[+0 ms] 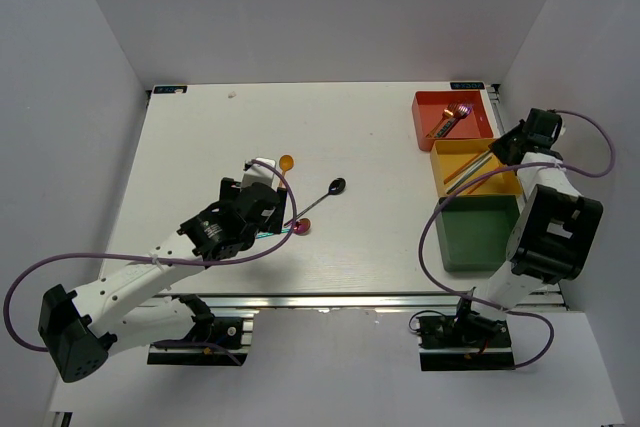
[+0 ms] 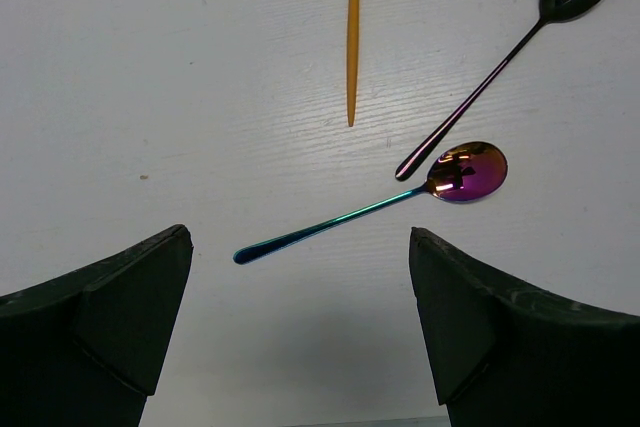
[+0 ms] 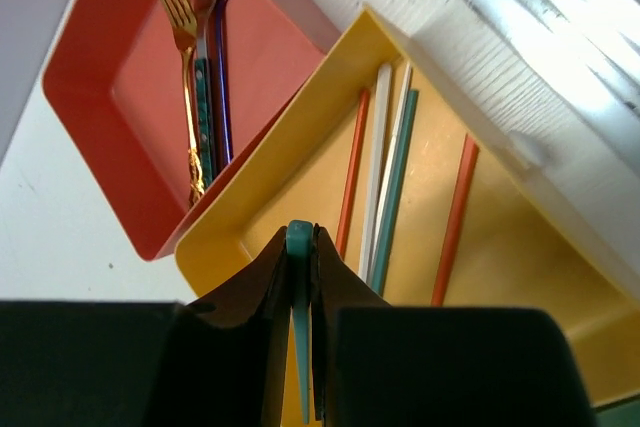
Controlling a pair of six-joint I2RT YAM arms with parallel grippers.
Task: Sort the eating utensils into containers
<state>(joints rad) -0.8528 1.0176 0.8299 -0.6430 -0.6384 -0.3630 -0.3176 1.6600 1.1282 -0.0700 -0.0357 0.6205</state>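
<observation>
My right gripper (image 3: 300, 237) is shut on a teal chopstick (image 3: 299, 297) above the yellow tray (image 3: 250, 207), which holds several chopsticks in orange, white and teal. The red-orange tray (image 3: 110, 77) holds forks (image 3: 190, 67). The dark green tray (image 1: 478, 232) sits nearest the arm bases. My left gripper (image 2: 300, 277) is open over the table, just short of the iridescent spoon (image 2: 370, 209). A black spoon (image 2: 500, 67) and an orange spoon (image 2: 352, 37) lie beyond it.
The three trays (image 1: 470, 177) stand in a row along the table's right edge. White walls close in the table (image 1: 200, 147) on the left, back and right. The right arm (image 1: 545, 217) reaches past the green tray to the yellow one.
</observation>
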